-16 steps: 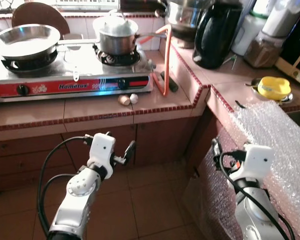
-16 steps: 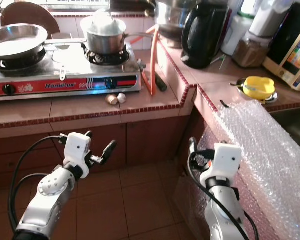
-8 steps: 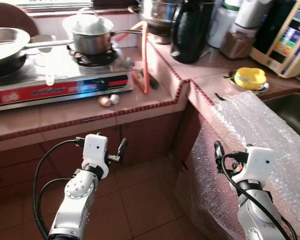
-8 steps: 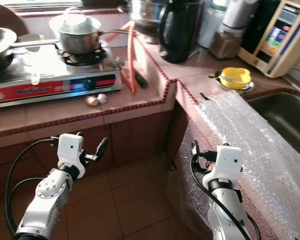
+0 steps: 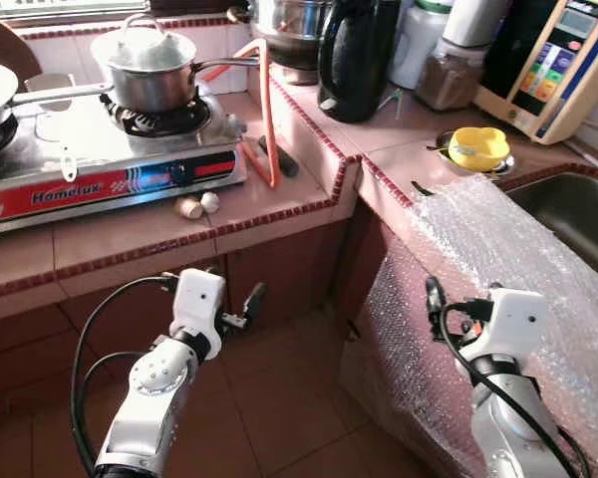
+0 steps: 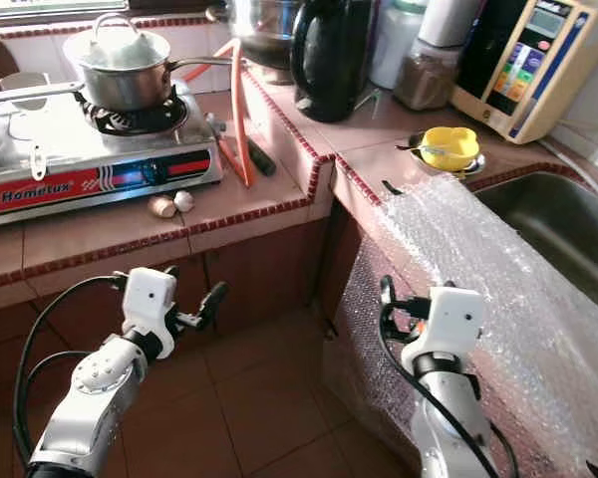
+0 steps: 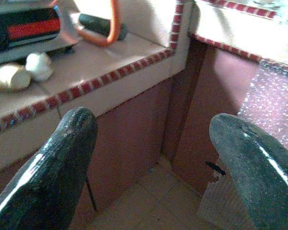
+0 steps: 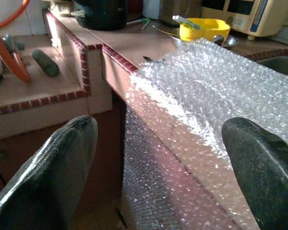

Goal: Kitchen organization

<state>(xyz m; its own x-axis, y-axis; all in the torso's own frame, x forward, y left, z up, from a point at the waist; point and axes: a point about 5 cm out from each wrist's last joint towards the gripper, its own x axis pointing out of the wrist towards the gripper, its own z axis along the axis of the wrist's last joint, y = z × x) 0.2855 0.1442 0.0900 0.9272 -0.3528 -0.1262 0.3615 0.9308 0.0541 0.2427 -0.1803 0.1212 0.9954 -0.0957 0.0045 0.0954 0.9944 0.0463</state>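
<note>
A: Status? What are the grippers doing?

B: Both empty. Left gripper point(image 7: 151, 158) has its fingers spread wide, nothing between them, hanging below the counter edge point(image 5: 159, 254) in front of the cabinet doors. Right gripper point(image 8: 165, 158) same, wide apart, holding nothing, pointed at the bubble wrap point(image 5: 498, 249).

A: Where's the wrap?

B: At 3 o'clock from the head camera. Draped over the counter lip beside the sink point(image 6: 563, 224) and hanging down the cabinet front toward the floor. Yellow bowl point(image 5: 478, 147) sits just beyond its far edge, at roughly 1 o'clock.

A: Other clutter?

B: Stove point(image 5: 100, 164) at 11 o'clock with a lidded pot point(image 5: 145, 65) on it. 2 garlic bulbs point(image 5: 197, 205) on the tile in front of it. Orange hose point(image 5: 267, 119) and a black kettle point(image 5: 354, 55) at 12.

A: Which item is the target?

B: Can't tell from "kitchen organization". My guess is the wrap, since the right arm faces it and it's the obvious stray.

A: How to do it well?

B: Judgement only: pinch the wrap where it folds over the lip, not the loose hanging part. It's thin and slippery, so get a full bite before closing. Lift clear of the bowl so the sheet doesn't drag it. Left arm free to gather the tail.
</note>
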